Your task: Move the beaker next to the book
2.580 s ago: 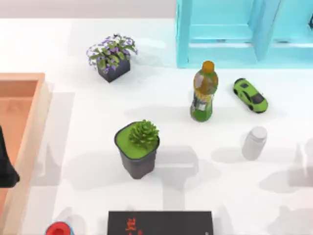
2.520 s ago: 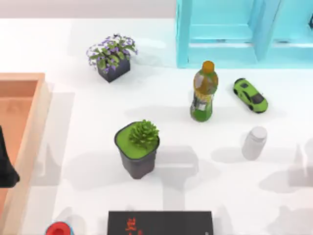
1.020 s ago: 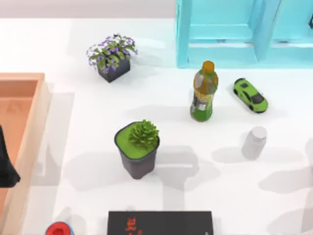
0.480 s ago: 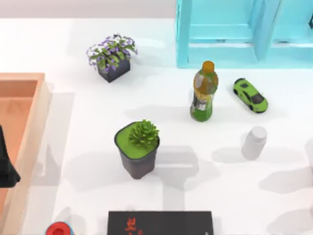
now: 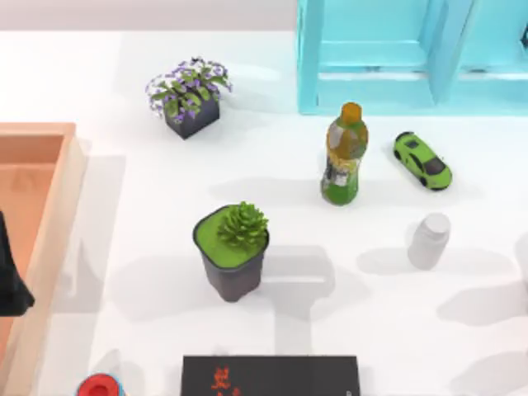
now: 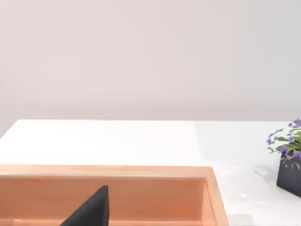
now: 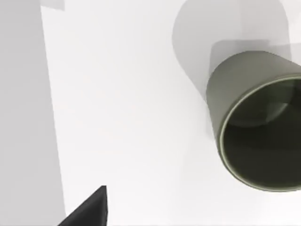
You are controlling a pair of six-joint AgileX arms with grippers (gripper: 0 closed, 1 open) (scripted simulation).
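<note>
On the white tabletop (image 5: 148, 247), the beaker (image 5: 429, 240) stands upright, far from the green bottle (image 5: 344, 157) and on the bottle's right and front side. The toy car (image 5: 421, 160) is just right of the green bottle. The book (image 5: 270, 375) lies flat at the front edge, well apart from the beaker, to the front and left of the bottle. A plant pot (image 5: 233, 252) stands between the bottle and the book, a bit to the left. In the right wrist view the beaker (image 7: 256, 120) looks close, and we peek into its dark open mouth. A dark tip of the right gripper (image 7: 87, 209) pokes in at the corner of that view, so the beaker sits off to one side of it, not between the fingers. I cannot tell if the right gripper is open or closed. The right arm is the nearer one, I think, since the beaker is far right of the bottle. The left gripper (image 5: 10, 276) hangs over the wooden box (image 5: 49, 239), far left of the bottle, and I cannot tell its fingers either. The beaker's long side points up, so a grab from the side looks best.
</note>
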